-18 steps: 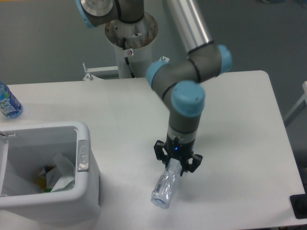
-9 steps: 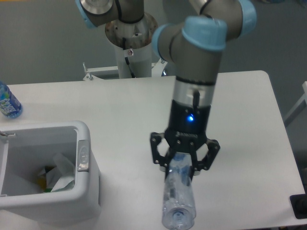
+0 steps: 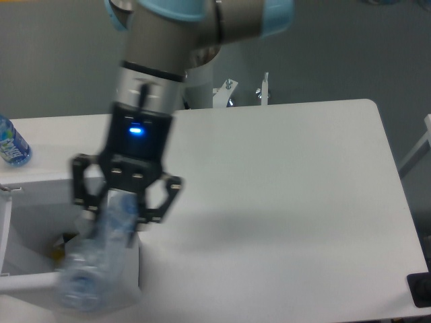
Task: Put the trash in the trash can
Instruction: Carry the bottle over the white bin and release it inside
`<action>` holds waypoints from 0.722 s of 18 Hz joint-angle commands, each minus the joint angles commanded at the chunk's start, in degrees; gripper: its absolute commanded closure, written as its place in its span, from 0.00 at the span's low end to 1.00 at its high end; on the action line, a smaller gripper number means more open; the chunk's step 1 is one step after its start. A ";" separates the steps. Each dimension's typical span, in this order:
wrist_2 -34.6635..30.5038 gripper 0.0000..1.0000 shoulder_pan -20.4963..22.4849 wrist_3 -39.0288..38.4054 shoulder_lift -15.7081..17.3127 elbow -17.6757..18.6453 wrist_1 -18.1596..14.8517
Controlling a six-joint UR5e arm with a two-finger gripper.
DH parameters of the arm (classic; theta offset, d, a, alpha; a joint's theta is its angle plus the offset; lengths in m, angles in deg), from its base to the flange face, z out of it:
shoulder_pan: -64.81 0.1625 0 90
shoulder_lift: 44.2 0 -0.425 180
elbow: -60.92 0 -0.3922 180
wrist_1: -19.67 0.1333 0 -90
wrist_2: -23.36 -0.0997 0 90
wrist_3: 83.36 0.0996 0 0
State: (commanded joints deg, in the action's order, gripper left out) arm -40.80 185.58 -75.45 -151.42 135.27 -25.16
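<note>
I am holding the crushed clear plastic bottle (image 3: pixel 94 269) in my gripper (image 3: pixel 124 202), fingers closed on its upper end, the rest of it hanging down toward the near left. A second ago I was gripping it low over the bare bench (image 3: pixel 283 202) at mid-right; half a second ago I was lifting it. Now I am carrying it left, and it is hanging over the right rim of the white trash can (image 3: pixel 20 282), its lower end blurred by motion. From this view I cannot tell whether that lower end is inside the rim line or just outside it.

Judgement: the transfer leg is nearly done, and the release is not yet made. The bottle needs to sit further left, over the open bin, before I am opening up; otherwise it may be catching the rim and rolling back onto the bench.

Some crumpled scraps are showing inside the can. The upright bottle with blue label (image 3: pixel 11 142) is standing at the far left, well apart.
</note>
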 joint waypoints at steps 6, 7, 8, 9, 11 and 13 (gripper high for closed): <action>0.00 0.00 -1.42 -0.09 0.17 4.05 0.00; 0.00 0.00 -1.42 -0.09 0.35 4.05 0.00; -0.09 0.00 -1.25 0.00 0.70 4.05 0.00; -0.17 0.00 -0.81 0.09 0.79 4.05 0.00; -1.48 0.00 2.08 0.09 0.97 3.88 0.00; -4.81 0.00 6.38 0.35 2.10 3.18 0.00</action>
State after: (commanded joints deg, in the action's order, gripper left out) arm -45.62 191.97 -75.10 -149.32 138.44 -25.16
